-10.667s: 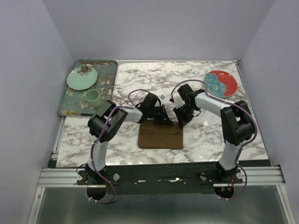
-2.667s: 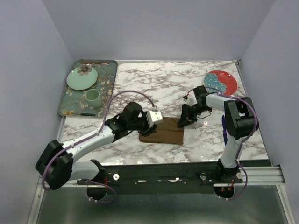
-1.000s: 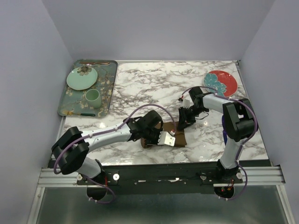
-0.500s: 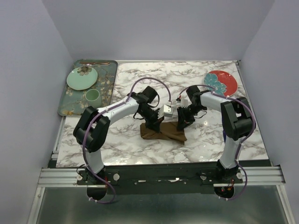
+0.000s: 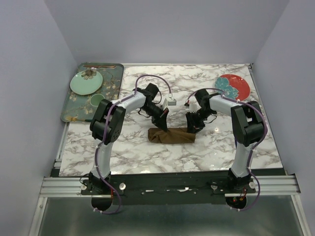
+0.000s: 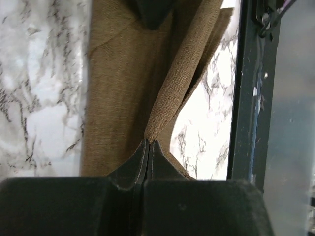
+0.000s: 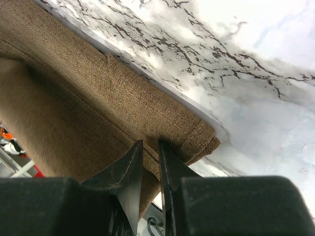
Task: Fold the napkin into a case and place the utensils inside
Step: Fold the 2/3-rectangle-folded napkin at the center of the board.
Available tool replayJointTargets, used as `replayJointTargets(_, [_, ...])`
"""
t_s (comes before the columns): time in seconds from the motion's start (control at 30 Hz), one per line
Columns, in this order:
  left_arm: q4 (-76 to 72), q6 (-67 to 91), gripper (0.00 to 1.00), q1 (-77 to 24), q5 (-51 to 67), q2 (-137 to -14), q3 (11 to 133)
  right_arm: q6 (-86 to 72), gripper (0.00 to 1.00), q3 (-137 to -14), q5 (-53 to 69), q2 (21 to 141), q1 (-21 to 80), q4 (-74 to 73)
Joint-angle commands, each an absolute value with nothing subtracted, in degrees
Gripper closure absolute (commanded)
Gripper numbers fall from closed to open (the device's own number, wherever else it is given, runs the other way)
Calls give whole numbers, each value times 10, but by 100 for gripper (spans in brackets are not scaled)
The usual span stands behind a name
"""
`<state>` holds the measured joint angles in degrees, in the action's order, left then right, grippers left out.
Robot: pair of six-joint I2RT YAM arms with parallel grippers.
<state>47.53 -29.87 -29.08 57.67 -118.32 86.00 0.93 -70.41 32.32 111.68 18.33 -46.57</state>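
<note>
Cloth: the soft brown cloth napkin (image 5: pixel 172 136) lies as a narrow folded strip mid-way across the white marble counter (image 5: pixel 197 88), by the two tools.
Long axis: left to right, roughly parallel to the counter's near edge.
Left tool (image 6: pixel 148 143): tips pressed together on a raised fold of the top layer near the strip's middle; the cloth runs away from the tips.
Right tool (image 7: pixel 150 147): a narrow gap, letting go of the layered corner at the strip's right end.
Deciding relation: the tools sit at the middle and right end of one axis, with the strip just on their near side, so the next fold probably turns across that line.
Utensils: a thin copper-brown stick (image 5: pixel 100 66) lies at the far rim of the dark green floral tray (image 5: pixel 112 86), well apart to the left and nearer the left arm; the blue-handled one is too small to make out.
</note>
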Motion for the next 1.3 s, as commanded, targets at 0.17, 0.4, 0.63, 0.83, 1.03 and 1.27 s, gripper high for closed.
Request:
replayJointTargets(0.17, [488, -241, 98, -258, 621, -1272, 915, 46, 71, -716, 234, 1159, 183, -445])
replayJointTargets(0.4, [501, -251, 98, -249, 616, -1292, 913, 48, 66, -744, 251, 1124, 182, -475])
replayJointTargets(0.63, [503, -261, 97, -247, 606, -1296, 907, 50, 55, -774, 265, 1057, 179, -508])
replayJointTargets(0.83, [504, -256, 96, -246, 608, -1303, 913, 67, 50, -812, 273, 1028, 171, -533])
replayJointTargets(1.03, [502, -247, 96, -244, 605, -1311, 921, 108, 51, -809, 360, 1001, 171, -530])
replayJointTargets(1.27, [501, -237, 95, -241, 599, -1319, 933, 123, 66, -760, 408, 986, 205, -525])
